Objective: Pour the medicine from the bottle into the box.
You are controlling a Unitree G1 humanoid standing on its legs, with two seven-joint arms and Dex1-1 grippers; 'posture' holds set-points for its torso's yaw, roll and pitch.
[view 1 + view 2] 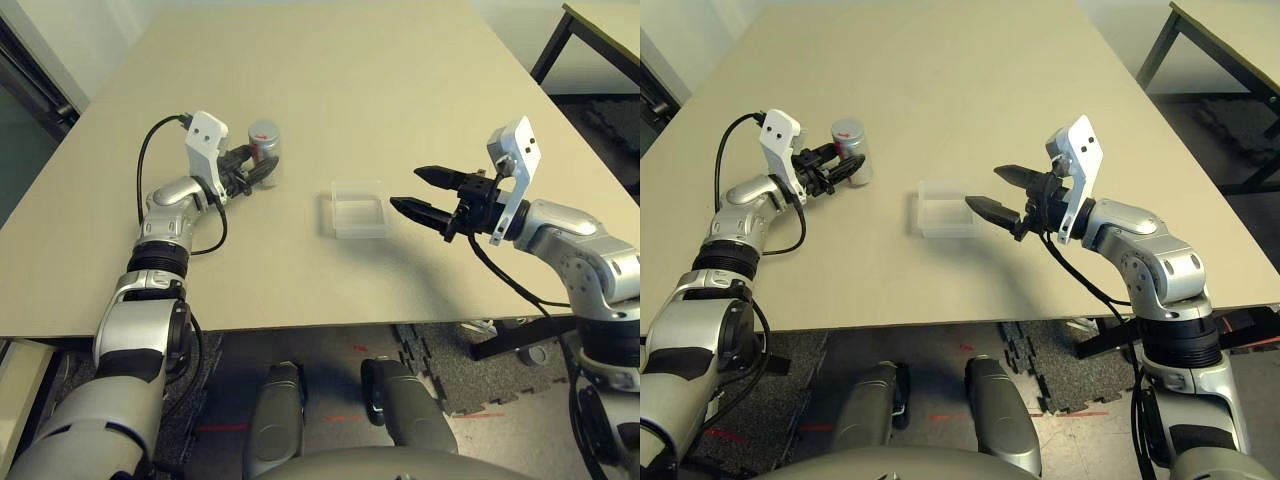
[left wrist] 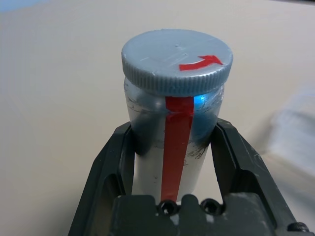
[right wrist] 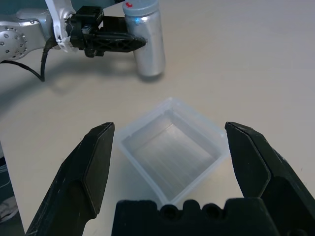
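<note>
Left wrist view: left pincer (image 2: 170,162) grips the capped bottle (image 2: 174,118) between its fingers. Right pincer (image 3: 170,167) gapes before the box (image 3: 170,155); it should go to the bottle to take off its cap.

My tabletop (image 1: 330,80) is a wide, pale beige slab, evenly lit. Beyond its far right corner stands a second table (image 1: 600,30) on dark legs. Under the near edge I see dark grey interlocking floor mats (image 1: 470,375) with red marks (image 1: 345,415).
</note>
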